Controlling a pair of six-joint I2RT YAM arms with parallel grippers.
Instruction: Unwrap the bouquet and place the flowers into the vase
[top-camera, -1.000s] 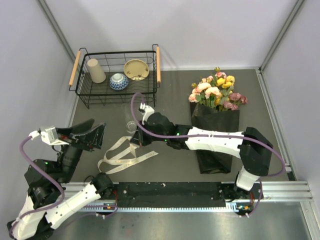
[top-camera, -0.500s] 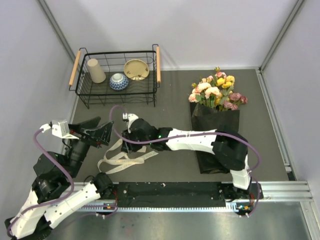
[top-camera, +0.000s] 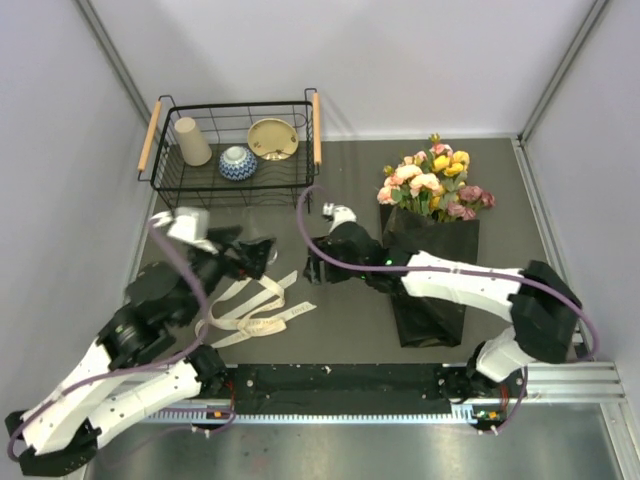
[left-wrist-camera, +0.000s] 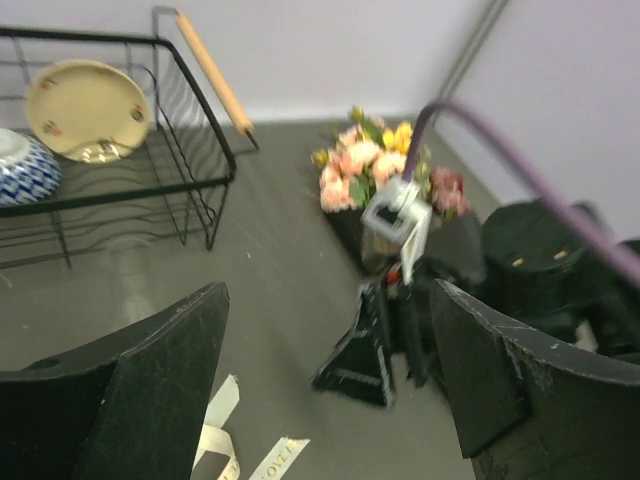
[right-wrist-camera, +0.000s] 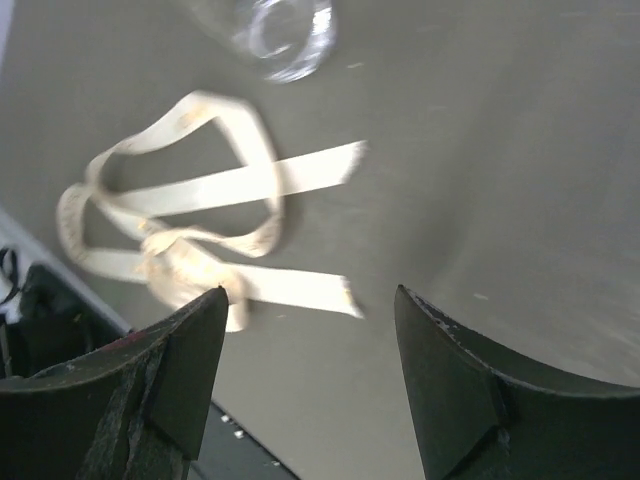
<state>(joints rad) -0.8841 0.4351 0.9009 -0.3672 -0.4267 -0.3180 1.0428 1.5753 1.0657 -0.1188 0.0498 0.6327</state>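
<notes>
Bouquet (top-camera: 432, 200) lies at the table's (top-camera: 345, 185) right side, flowers (top-camera: 430, 180) toward the far edge, stems inside the black paper cone (top-camera: 428, 295) that points to the near edge. The cream ribbon (top-camera: 250, 308) lies loose left of centre by the near edge, and the clear glass vase (right-wrist-camera: 285, 28) sits just beyond it, in front of the wire basket (top-camera: 160, 190) in the far-left corner. Left gripper (left-wrist-camera: 328, 292) is beside the vase with jaws spread wide and empty; right gripper (right-wrist-camera: 310, 292) hovers mid-table to the right of the ribbon, jaws apart, nothing held.
</notes>
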